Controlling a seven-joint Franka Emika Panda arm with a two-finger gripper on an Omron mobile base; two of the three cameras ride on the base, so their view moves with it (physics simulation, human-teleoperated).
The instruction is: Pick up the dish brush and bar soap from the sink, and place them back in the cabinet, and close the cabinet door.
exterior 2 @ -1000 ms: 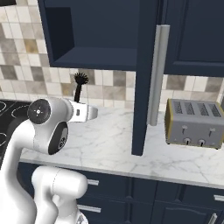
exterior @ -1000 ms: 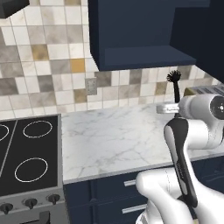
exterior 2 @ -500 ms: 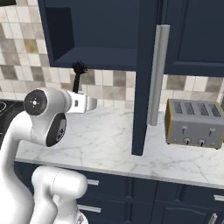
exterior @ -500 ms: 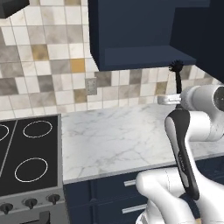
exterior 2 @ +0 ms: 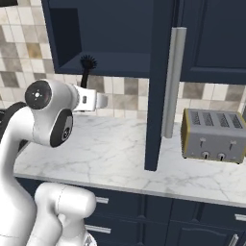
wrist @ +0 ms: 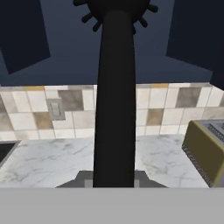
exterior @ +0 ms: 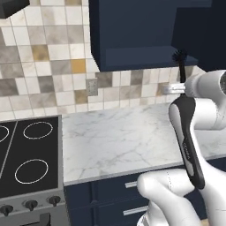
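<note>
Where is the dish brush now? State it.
The dish brush stands upright in the gripper, its bristle head level with the open cabinet's shelf floor, left of the cabinet door.

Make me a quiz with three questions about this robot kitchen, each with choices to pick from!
1. Where is the dish brush's spiky head?
A. at the front edge of the cabinet's floor
B. on the stove
C. inside the toaster

2. What colour is the toaster?
A. red
B. silver-grey
C. green

3. How is the cabinet door?
A. shut
B. swung open
C. missing

Answers: 1 A, the bristles reach the cabinet's lower front edge, held up by the end effector. 2 B, its body is grey metal. 3 B, the door stands edge-on, the shelf showing.
</note>
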